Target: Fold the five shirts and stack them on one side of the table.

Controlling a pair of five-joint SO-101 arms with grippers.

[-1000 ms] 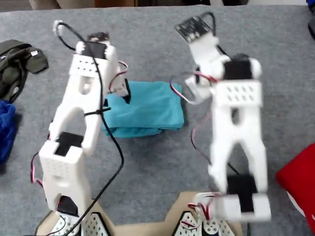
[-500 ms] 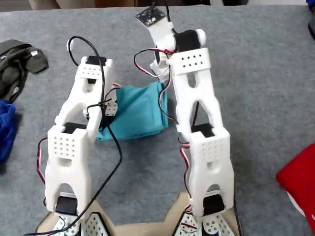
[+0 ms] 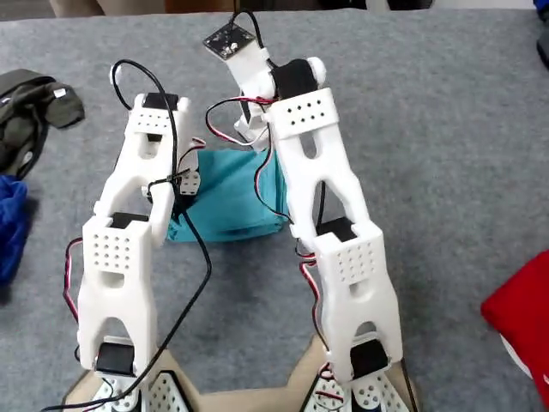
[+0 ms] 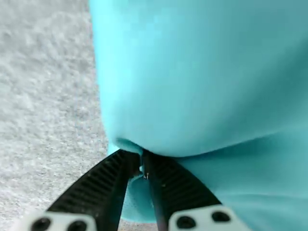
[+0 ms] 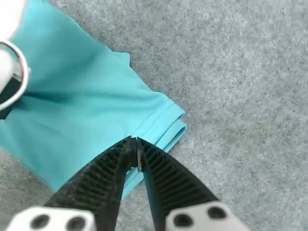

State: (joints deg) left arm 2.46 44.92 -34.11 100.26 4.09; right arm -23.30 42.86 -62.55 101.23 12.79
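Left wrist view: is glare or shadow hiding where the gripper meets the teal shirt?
Left wrist view: no glare; the folded teal cloth shirt is evenly lit, with only a thin dark shadow under the fold at the left gripper tips. High view: flat light on the grey felt table, no glare.

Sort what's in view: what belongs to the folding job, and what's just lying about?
Job: folded teal fabric shirt.
Lying about: crumpled olive-green garment; bunched royal-blue garment; red fabric garment; grey felt table cover; tan base board.
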